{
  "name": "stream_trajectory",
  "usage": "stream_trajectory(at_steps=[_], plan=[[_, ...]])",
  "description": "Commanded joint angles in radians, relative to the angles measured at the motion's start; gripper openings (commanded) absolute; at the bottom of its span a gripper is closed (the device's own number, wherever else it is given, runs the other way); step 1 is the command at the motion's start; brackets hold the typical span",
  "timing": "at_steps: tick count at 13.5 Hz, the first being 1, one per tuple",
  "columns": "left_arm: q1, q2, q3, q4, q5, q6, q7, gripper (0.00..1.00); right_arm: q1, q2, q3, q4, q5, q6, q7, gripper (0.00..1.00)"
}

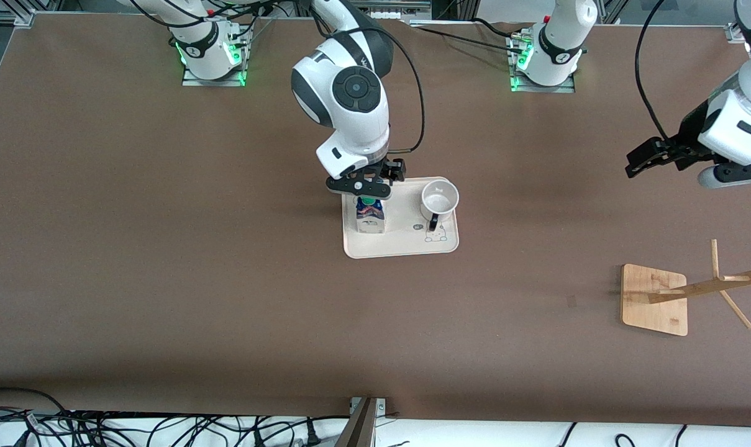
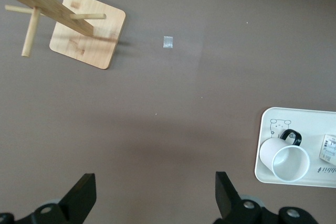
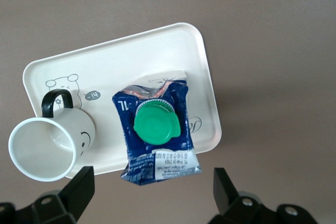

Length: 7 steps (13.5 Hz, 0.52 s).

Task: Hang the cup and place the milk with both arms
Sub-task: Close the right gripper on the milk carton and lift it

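Milk (image 1: 371, 216) stands upright on the cream tray (image 1: 406, 245), with the cup (image 1: 439, 200) beside it toward the left arm's end. I see my right gripper (image 1: 367, 186) spread wide right above the carton's green cap (image 3: 156, 124). My left gripper (image 1: 651, 156) moves open over bare table (image 1: 164, 248), and the wooden rack (image 1: 679, 295) stands well apart from the tray.

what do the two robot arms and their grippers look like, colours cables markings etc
Both arms are glossy white with rounded joints and dark grey bands. The right arm has a round dark cap with a ring mark on its joint, and a black cable looping along it. The left arm also trails a black cable. The right gripper and left gripper are black, each with two fingers. Green lights glow at both bases.
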Motion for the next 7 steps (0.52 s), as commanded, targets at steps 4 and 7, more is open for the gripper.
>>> stream_trajectory(at_steps=[4, 7], plan=[[0.019, 0.009, -0.014, 0.045, -0.023, -0.033, 0.008, 1.00, -0.004, 0.019, -0.008, 0.018, -0.010, -0.008, -0.043, 1.00], [0.018, 0.006, -0.020, 0.047, -0.021, -0.054, 0.008, 1.00, -0.006, 0.038, -0.008, 0.018, -0.011, -0.013, -0.051, 1.00]])
